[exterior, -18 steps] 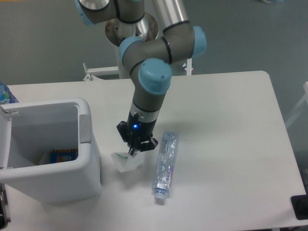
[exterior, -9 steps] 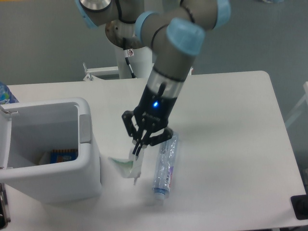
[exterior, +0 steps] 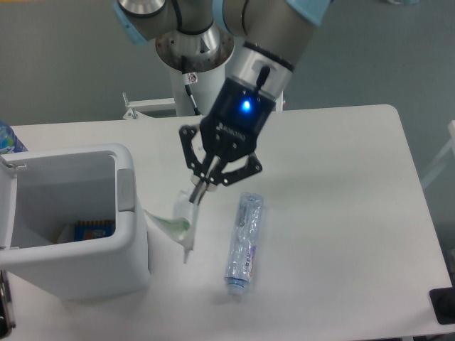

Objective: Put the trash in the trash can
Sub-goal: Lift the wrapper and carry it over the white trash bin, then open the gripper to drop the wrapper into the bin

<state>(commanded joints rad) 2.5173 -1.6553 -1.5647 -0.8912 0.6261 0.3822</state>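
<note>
The white trash can (exterior: 131,234) stands at the tabletop's (exterior: 341,177) left end. Beside it the crushed bottle (exterior: 243,241) lies flat, light and springy, best taken mid-body. The gripper (exterior: 199,190) hangs above, fingers pinching the packet (exterior: 181,222) by its top edge; it droops limply, flimsy and likely slippery.

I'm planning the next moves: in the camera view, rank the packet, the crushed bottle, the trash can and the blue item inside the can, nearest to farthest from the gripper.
1. Packet: pinched in the jaws of the gripper, hanging below.
2. Crushed bottle: lying on the table, lower right of the gripper.
3. Trash can: its rim is to the left.
4. Blue item: inside the can, farthest left.
</note>
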